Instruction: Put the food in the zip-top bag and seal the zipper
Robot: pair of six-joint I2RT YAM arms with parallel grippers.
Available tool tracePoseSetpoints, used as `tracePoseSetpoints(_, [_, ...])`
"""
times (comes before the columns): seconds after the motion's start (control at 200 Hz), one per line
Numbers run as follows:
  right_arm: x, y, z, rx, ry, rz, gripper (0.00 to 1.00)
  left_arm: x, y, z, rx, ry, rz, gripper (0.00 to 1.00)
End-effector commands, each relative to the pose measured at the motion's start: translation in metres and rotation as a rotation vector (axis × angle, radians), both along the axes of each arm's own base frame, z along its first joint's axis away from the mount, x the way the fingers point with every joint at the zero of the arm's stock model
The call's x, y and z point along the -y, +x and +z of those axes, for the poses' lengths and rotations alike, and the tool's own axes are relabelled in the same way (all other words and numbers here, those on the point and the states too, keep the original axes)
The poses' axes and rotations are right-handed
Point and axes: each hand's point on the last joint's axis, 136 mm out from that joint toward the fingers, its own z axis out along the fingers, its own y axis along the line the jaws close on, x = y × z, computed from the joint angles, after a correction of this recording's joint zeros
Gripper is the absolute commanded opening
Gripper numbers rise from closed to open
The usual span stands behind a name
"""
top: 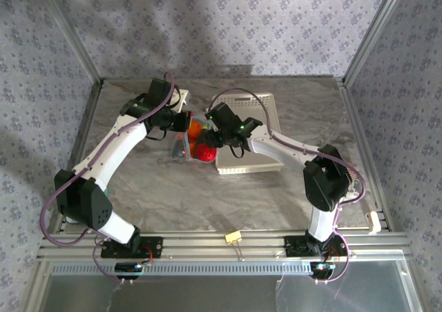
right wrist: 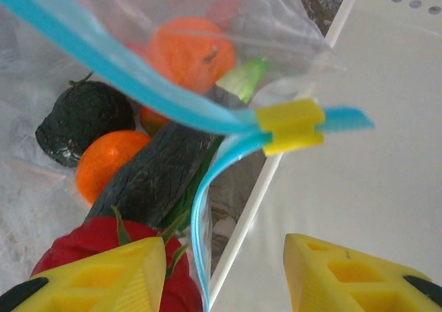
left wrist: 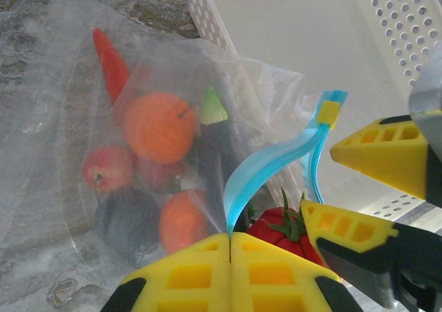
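— How many things are in the bag (left wrist: 48,98)?
— Two oranges (left wrist: 159,127), one carrot (left wrist: 110,62), one cucumber (right wrist: 155,177), one pepper (right wrist: 90,246), one dark piece (right wrist: 83,119), some red fruit. The bag lies against one basket (left wrist: 311,50).
— Fingers?
— The left gripper (left wrist: 230,237) is clamped on the zipper (left wrist: 266,163); the right gripper (right wrist: 222,246) stands apart.

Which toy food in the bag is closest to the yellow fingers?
The red pepper with the green stalk, right at the bag's mouth; the orange fruits and dark cucumber sit deeper inside.

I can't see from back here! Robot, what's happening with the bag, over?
Left gripper shut on the zipper. Right gripper open beside yellow slider. Zip-top bag unsealed, red pepper at its mouth.
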Motion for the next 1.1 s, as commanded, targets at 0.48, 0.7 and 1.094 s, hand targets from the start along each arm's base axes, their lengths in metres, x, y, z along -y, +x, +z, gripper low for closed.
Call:
tracePoseSetpoints(0.48, [-0.024,0.008,0.033,0.056,0.068,-0.027,0.0,-0.008,-0.005,0.005,0.014,0.02,-0.006,0.0])
tracePoseSetpoints(0.7, [-0.034,-0.017,0.099,-0.006,0.268,0.0,0.0,-0.032,-0.014,0.027,0.062,0.106,0.03,0.0])
tracePoseSetpoints(1.094, [-0.052,-0.048,0.157,-0.254,0.646,-0.002,0.0,-0.047,-0.06,0.092,0.124,0.112,-0.053,0.0])
